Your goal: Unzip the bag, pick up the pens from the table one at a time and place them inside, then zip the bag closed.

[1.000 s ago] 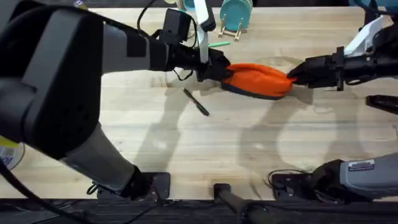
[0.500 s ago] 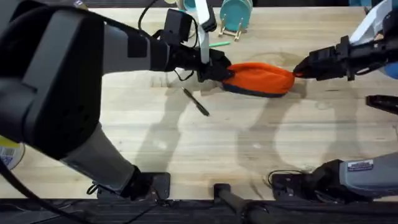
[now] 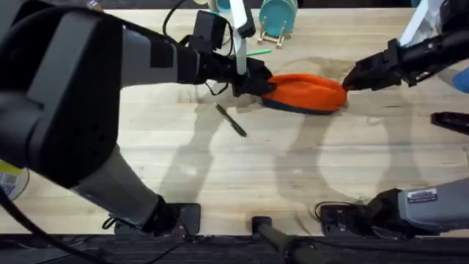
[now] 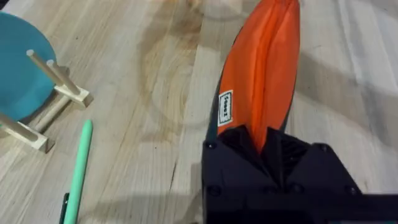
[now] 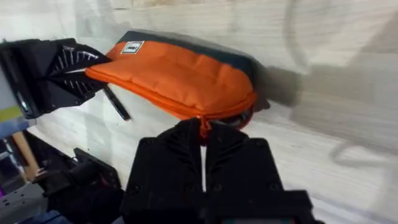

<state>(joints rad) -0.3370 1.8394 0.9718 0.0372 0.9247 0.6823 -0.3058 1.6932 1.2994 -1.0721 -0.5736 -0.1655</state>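
Pale plank table (image 3: 293, 183), one orange bag (image 3: 304, 93) stretched between two grippers.
Left gripper (image 3: 258, 81) is clamped on the bag's labelled end, its small tag unreadable; right gripper (image 3: 350, 79) pinches the zipper end, fingers together. Two pens lie outside the bag: black pen (image 3: 231, 119) nearby, green pen (image 4: 78, 171) beside a teal stand (image 4: 22, 84).

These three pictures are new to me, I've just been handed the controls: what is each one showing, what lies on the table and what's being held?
The wide picture looks down from above on two robot arms at a wooden table. The other two come from cameras on each wrist. The left gripper is shut on one end of the orange bag. The right gripper pinches the far end, at what looks like the zipper pull. A black pen and a green pen lie loose, the green one near a teal stand.
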